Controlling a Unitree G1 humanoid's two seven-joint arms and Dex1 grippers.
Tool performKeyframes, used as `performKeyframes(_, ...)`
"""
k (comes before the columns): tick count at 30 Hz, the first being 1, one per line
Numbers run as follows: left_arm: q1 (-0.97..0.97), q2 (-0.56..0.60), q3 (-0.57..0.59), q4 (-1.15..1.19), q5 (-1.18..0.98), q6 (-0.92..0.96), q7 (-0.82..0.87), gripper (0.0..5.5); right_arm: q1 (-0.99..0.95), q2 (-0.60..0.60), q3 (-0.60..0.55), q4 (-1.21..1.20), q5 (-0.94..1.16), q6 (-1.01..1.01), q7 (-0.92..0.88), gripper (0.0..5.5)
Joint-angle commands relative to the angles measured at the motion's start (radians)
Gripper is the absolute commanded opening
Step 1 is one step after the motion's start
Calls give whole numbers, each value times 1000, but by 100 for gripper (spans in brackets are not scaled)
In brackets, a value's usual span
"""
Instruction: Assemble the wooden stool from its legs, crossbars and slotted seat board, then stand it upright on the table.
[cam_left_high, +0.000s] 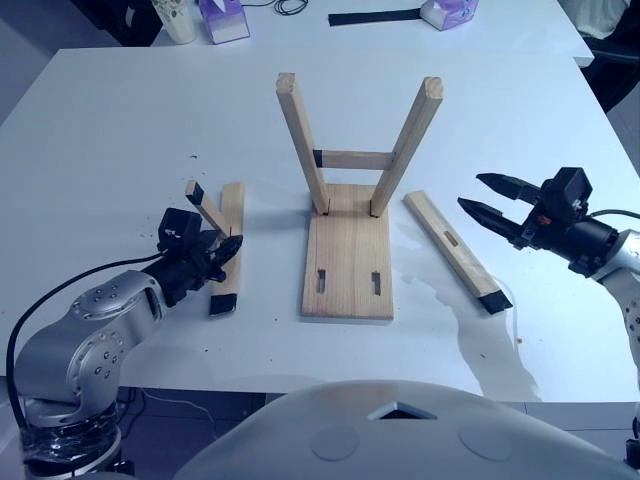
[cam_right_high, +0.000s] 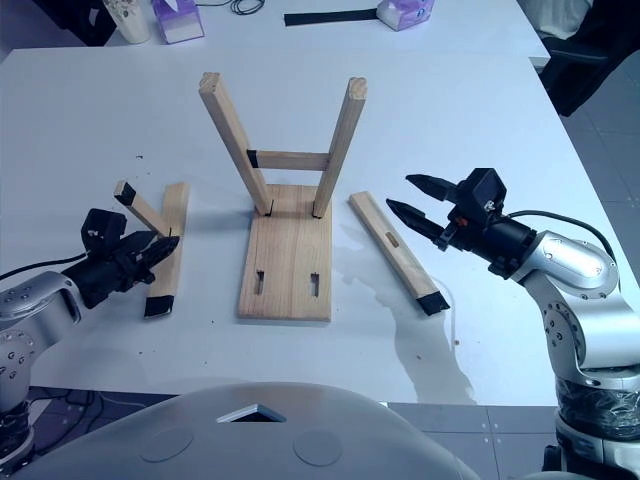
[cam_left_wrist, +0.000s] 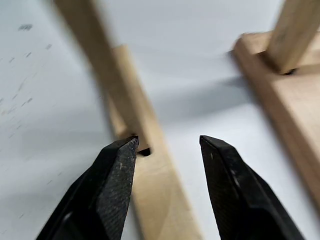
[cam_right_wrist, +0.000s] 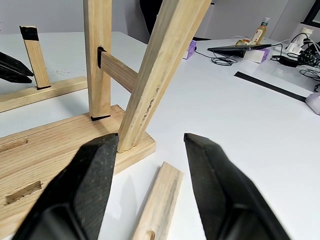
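I see the seat board (cam_left_high: 348, 268), a flat rectangle of pale grained wood, lying in the middle of the white worktop (cam_left_high: 120, 120). Two square-section legs (cam_left_high: 302, 140) (cam_left_high: 408, 145) stand in its far slots, leaning slightly outward and joined by a short crossbar (cam_left_high: 355, 159) with dark marks at its joints. The two near slots (cam_left_high: 322, 281) (cam_left_high: 376, 283) are open rectangular cut-outs.

To the right of the board a loose leg (cam_left_high: 455, 250) lies flat at an angle, black at its near end, with a slot cut in its face. To the left, another leg (cam_left_high: 232, 240) lies flat, and a short black-tipped bar (cam_left_high: 207, 208) rises tilted out of it.

My left pincer (cam_left_wrist: 169, 145) is at that flat leg, its ribbed black fingers (cam_left_wrist: 117, 175) spread apart over the joint and clamped on nothing. My right pincer (cam_left_high: 471, 191) hangs above the worktop just right of the loose leg, its pointed fingers wide apart and holding nothing.

The worktop is smooth and glossy, with dark specks (cam_left_high: 190, 158) on the left. At the far side are purple tissue boxes (cam_left_high: 224, 18), a cup (cam_left_high: 176, 18) and a black strip (cam_left_high: 373, 17).
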Motion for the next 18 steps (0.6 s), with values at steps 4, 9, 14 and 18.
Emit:
performKeyframes(4,1,-11,23,-12,-22,94,-1,306,35,9,-18,-27,7,-2,-19,240)
performKeyframes(9,-2,-46,37,-13,-26,126,16,327,37,9,-11,-30,6,-3,-25,240)
performKeyframes(14,7,-73,30,-6,4,128,34,327,30,9,-4,-25,4,-4,-26,240)
performKeyframes(18,45,-98,-2,0,33,121,53,327,15,9,7,-21,3,-1,-27,240)
